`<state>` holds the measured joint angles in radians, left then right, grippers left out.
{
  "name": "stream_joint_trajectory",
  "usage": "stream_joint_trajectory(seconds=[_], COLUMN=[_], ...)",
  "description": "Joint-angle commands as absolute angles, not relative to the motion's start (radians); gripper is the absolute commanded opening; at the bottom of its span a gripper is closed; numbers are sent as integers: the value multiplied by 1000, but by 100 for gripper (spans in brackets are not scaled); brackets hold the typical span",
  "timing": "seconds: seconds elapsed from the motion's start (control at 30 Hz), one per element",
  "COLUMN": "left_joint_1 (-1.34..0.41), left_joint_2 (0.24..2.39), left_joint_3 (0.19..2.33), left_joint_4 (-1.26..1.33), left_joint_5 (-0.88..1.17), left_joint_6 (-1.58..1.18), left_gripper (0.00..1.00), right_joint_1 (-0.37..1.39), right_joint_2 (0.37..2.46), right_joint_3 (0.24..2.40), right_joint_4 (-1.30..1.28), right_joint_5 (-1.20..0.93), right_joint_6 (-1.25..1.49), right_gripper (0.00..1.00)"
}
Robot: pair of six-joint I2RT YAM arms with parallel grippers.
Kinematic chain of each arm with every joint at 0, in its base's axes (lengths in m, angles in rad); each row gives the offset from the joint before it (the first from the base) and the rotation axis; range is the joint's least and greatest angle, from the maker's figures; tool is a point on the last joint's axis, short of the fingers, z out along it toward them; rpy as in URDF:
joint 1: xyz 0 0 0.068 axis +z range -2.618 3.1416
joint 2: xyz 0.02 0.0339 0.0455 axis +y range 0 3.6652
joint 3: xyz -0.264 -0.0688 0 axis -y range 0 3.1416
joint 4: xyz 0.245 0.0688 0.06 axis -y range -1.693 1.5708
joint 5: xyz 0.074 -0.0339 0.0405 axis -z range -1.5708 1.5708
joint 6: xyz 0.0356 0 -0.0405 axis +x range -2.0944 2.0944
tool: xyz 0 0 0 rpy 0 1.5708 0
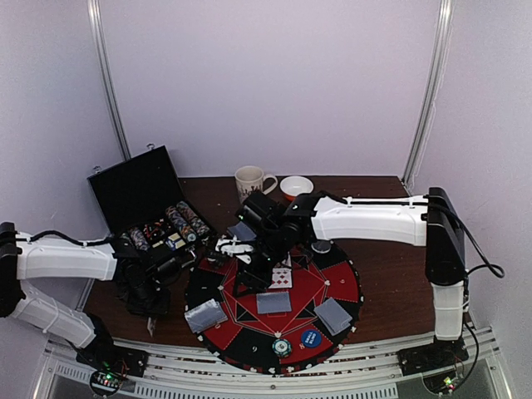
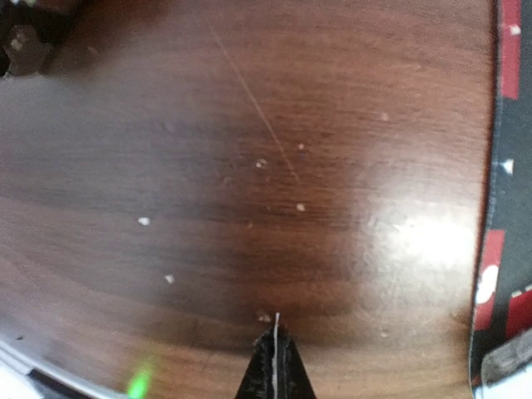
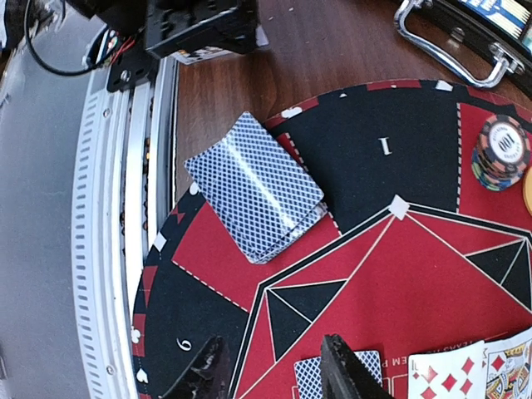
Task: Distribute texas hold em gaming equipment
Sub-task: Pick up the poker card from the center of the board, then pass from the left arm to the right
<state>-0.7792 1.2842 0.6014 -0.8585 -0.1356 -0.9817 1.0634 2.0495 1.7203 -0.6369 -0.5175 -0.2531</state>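
Note:
The round red-and-black mat (image 1: 341,283) holds grey-blue-backed card piles (image 1: 205,315) (image 1: 273,302) (image 1: 333,315), face-up cards (image 1: 281,278), a striped chip (image 1: 283,346), a blue disc (image 1: 310,337) and a dark disc (image 1: 321,247). My right gripper (image 1: 247,278) hovers open and empty over the mat's centre (image 3: 274,370). In its view a stack of cards (image 3: 253,187) lies ahead, a face-down card (image 3: 332,376) by the right finger, and a chip stack (image 3: 501,150) at right. My left gripper (image 2: 274,366) is shut on a thin white card seen edge-on, over bare wood left of the mat (image 1: 151,309).
An open black case (image 1: 137,191) with rows of chips (image 1: 179,223) stands at back left; its metal handle (image 3: 449,37) shows in the right wrist view. A mug (image 1: 252,180) and a white bowl (image 1: 297,186) stand behind the mat. A metal rail (image 1: 249,374) runs along the near edge.

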Motion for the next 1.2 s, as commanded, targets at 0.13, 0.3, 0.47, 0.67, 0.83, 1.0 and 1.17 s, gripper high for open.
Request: stream_joint_trajectory(seconds=[0.13, 0.3, 0.47, 0.67, 0.83, 1.0, 1.17], left_joint_1=[-824, -1056, -1305, -1337, -1335, -1294, -1281], left_joint_2=[1282, 1368, 1445, 1305, 1240, 1190, 1207], left_joint_3=[994, 1219, 1209, 986, 1009, 1069, 1161], left_joint_4=[-912, -825, -457, 373, 319, 179, 19], left_joint_5=[-401, -725, -1156, -1023, -685, -381, -288], left_joint_6=[-769, -488, 89, 762, 723, 472, 376], left_gripper=[0, 0, 0, 0, 0, 0, 0], right_joint_1=[882, 748, 688, 688, 692, 737, 748], right_joint_2=[1843, 1642, 1525, 1489, 1482, 1392, 1242], right_joint_3=[1578, 1375, 1301, 1256, 1244, 1208, 1141], right_joint_4=[-405, -169, -51, 84, 195, 220, 131], right_joint_5=[-606, -545, -525, -607, -673, -763, -770], right_joint_6=[73, 356, 522, 670, 751, 465, 71], right_gripper=[37, 41, 45, 47, 48, 48, 55])
